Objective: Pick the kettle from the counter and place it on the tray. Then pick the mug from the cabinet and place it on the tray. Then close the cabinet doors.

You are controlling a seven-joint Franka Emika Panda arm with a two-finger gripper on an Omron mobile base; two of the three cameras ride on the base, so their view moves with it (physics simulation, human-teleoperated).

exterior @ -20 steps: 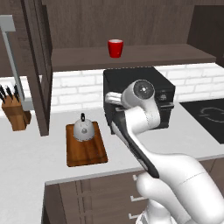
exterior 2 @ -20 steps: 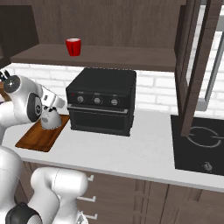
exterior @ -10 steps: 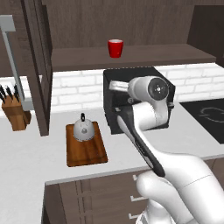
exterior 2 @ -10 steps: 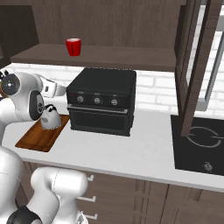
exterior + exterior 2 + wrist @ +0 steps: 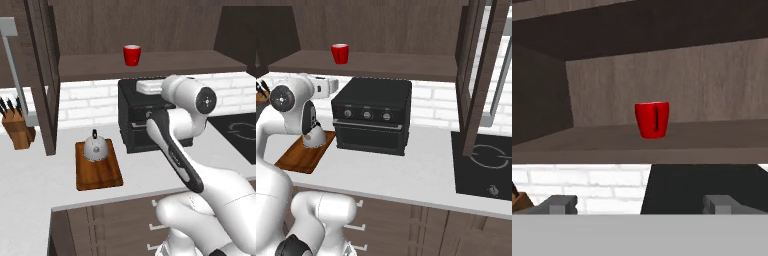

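Up on the bare shelf of the cabinet (image 5: 165, 65) stands the mug (image 5: 132, 55), upright and alone, its handle turned towards the hand camera. Below it, the kettle (image 5: 94, 148) sits on the tray (image 5: 100, 172), towards the board's far end, and the tray lies flat on the counter (image 5: 30, 175) just beside the black oven (image 5: 373, 117). A knife block (image 5: 19, 131) stands well off to the left by the wall. One of the cabinet doors (image 5: 45, 75) hangs open near it, another on the far right. The arm's hand is raised over the oven top, level with the brick wall, and the gripper (image 5: 639, 204) has its fingers spread wide apart with nothing between them, the mug straight ahead but well apart from them.
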